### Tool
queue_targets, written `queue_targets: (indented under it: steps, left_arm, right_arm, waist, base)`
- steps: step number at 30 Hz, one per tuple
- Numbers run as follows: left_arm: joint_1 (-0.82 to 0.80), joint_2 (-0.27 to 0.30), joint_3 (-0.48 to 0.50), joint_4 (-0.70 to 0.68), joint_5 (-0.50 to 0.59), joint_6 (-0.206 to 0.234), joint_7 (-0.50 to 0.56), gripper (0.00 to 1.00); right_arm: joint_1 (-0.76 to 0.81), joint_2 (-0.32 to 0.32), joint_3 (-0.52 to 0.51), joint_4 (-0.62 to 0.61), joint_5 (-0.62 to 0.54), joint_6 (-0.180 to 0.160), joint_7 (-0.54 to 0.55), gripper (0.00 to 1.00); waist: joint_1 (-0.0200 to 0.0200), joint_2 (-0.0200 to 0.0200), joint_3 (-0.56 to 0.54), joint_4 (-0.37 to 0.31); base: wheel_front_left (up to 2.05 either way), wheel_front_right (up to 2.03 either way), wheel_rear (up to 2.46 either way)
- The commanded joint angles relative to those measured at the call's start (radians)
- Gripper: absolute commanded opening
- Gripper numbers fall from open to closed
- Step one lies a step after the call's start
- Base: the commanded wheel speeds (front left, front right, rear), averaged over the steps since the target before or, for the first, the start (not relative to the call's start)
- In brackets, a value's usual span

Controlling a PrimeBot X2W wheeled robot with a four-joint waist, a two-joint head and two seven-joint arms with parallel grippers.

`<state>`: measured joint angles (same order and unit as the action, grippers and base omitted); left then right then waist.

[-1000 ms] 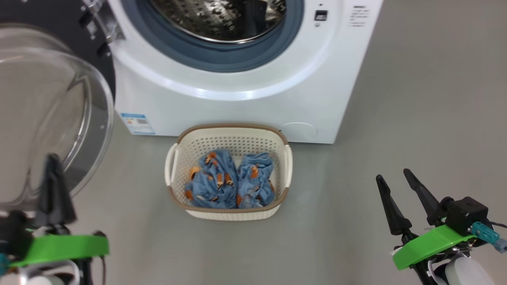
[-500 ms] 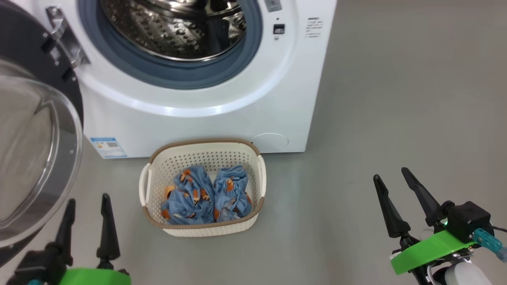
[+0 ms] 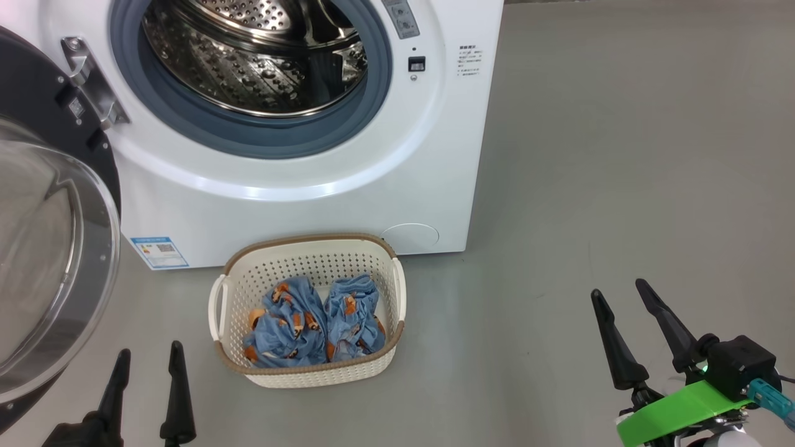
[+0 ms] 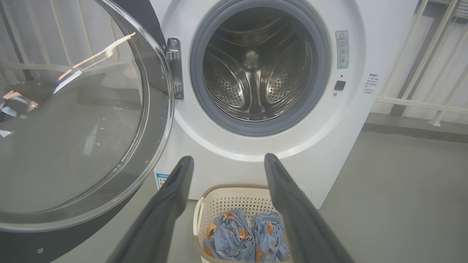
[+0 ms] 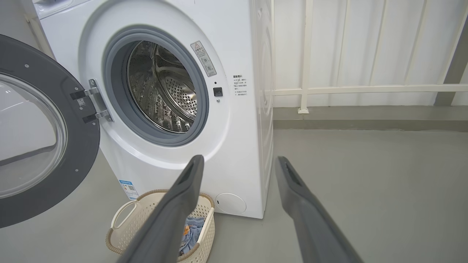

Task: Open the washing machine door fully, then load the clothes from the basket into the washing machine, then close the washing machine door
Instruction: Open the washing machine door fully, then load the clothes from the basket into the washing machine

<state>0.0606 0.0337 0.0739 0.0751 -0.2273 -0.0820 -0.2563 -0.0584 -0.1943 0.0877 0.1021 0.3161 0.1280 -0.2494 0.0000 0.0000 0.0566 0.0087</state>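
Observation:
The white washing machine (image 3: 348,186) (image 4: 329,138) (image 5: 241,146) stands with its steel drum exposed. Its round black washing machine door (image 3: 49,248) (image 4: 73,120) (image 5: 33,131) is swung wide to the left on its hinge. On the floor before the machine sits the cream basket (image 3: 231,292) (image 4: 226,191) (image 5: 124,215), holding two light-blue clothes (image 3: 310,323) (image 4: 243,237) (image 5: 188,233) with orange figures. My left gripper (image 3: 149,357) (image 4: 226,162) is open and empty, left of the basket. Well right of the basket, my right gripper (image 3: 621,295) (image 5: 237,160) is open and empty too.
A grey floor (image 3: 621,155) stretches to the right of the machine. Behind it runs a pale wall with a white railing (image 5: 365,89). A blue label (image 3: 158,251) is stuck on the machine's lower left front.
The head camera has tilted and shifted, so machine and basket sit further left and the drum shows more. My left gripper has come away from the door and opened, now low beside the basket.

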Motion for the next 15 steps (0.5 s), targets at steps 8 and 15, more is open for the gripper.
queue_targets:
  steps: [8, 15]
  left_arm:
    - [-0.033, 0.017, 0.044, -0.018, 0.002, 0.001, -0.006, 1.0]
    - [-0.046, 0.017, 0.061, -0.001, 0.015, 0.003, -0.006, 1.0]
  right_arm:
    - [-0.002, -0.005, 0.015, 0.002, -0.017, 0.003, -0.012, 1.0]
    - [-0.011, -0.004, 0.019, 0.018, -0.016, 0.003, -0.012, 1.0]
  waist:
    - [0.0, 0.0, 0.0, 0.013]
    - [0.0, 0.0, 0.008, 0.017]
  base:
    - [0.0, 0.0, 0.0]
    - [0.0, 0.0, 0.0]
